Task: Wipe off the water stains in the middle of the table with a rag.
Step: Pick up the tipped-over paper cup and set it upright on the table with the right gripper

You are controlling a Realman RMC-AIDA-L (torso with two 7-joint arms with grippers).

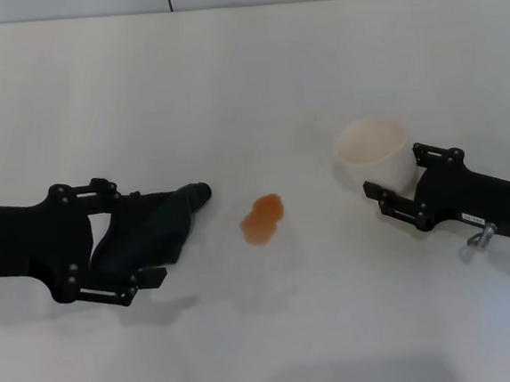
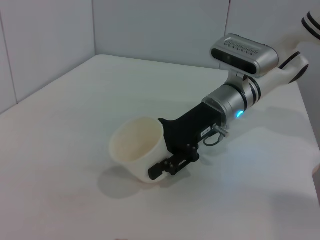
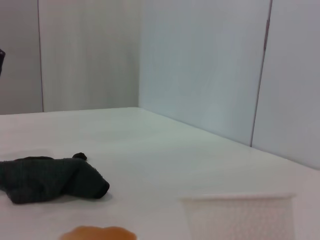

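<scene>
On the white work surface, seen from the head camera:

Table (image 1: pixel 255 84): broad, plain, matte white; thin dark seams run along its far edge.

Water stains (image 1: pixel 263 218): one small orange-brown translucent blotch with a lobed outline, near the middle of the table, between the two arms. It lies apart from the rag, with bare table between them. Its edge also shows low in the right wrist view (image 3: pixel 98 233).

Rag (image 1: pixel 147 233): dark navy-black cloth, bunched in soft folds, to the left of the stain. One rolled end points toward the blotch. It is also seen lying on the table in the right wrist view (image 3: pixel 50 179).

Left gripper (image 1: pixel 117 243): well above the table at the left, fingers spread over the rag, with the cloth below them.

Paper cup (image 1: pixel 374 151): white, tilted, to the right of the stain.

Right gripper (image 1: pixel 402 187): at the right, fingers set on either side of the cup, pinching its wall; the same grasp shows in the left wrist view (image 2: pixel 167 150).
</scene>
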